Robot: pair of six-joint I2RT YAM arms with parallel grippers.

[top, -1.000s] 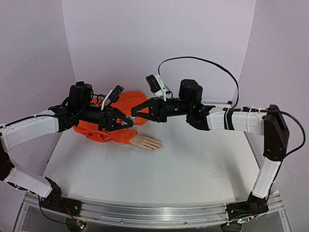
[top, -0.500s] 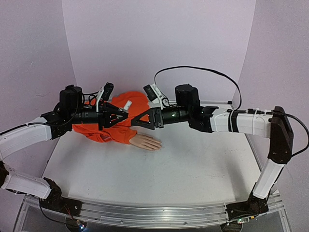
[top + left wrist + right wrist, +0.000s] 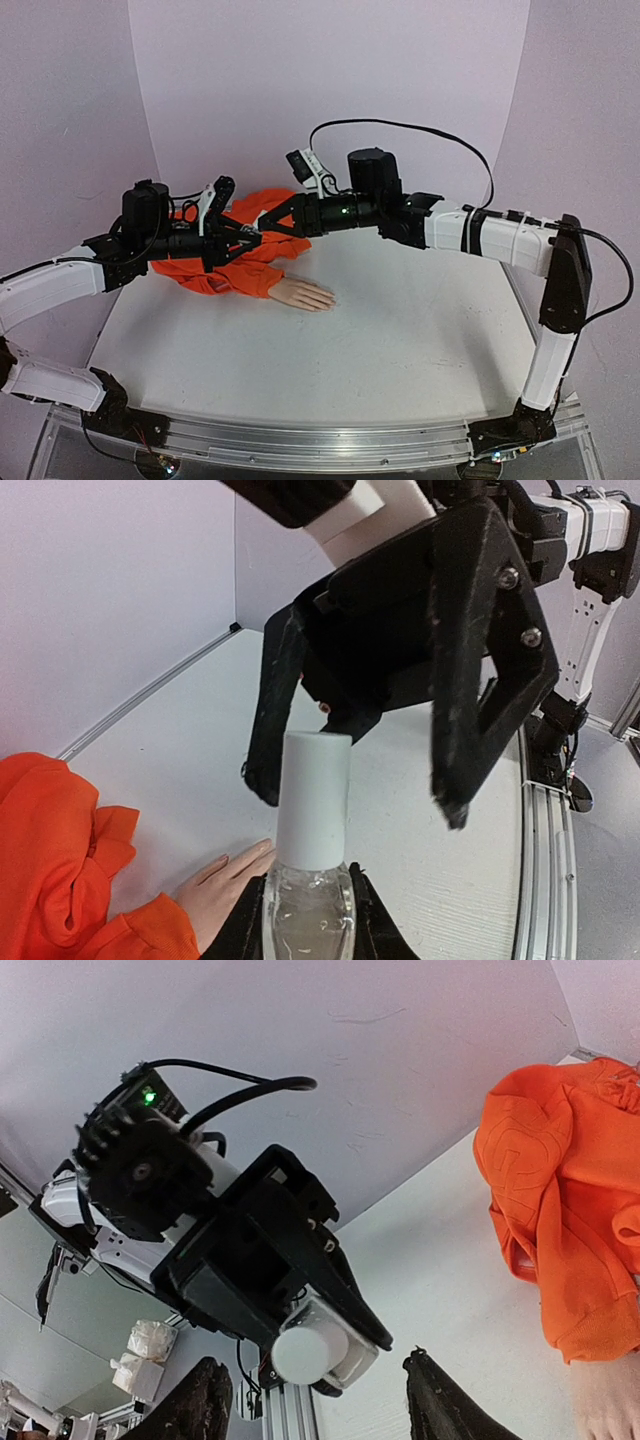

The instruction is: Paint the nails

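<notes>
Nails [image 3: 326, 300] tip the fingers of the pale mannequin hand [image 3: 303, 294], which lies flat on the white tabletop [image 3: 400, 350], pointing toward 4 o'clock in the top view. They are too small to make out singly. They look hard, smooth and fixed, so they likely call for a light brushing touch, not a grasp. The hand itself probably weighs little and may slide if pushed. Any steadying hold would best go on the wrist, where the soft, crumpled orange sleeve [image 3: 235, 278] begins at 10 o'clock of it. Above the sleeve, at 11 o'clock of the hand, the left pincer [image 3: 243, 240] is clamped on the clear body of a small bottle [image 3: 308, 900], likely slick glass. Its white cap [image 3: 314, 795] is the place to grip: the right pincer [image 3: 266, 226] stands open astride it, clear of both sides.
</notes>
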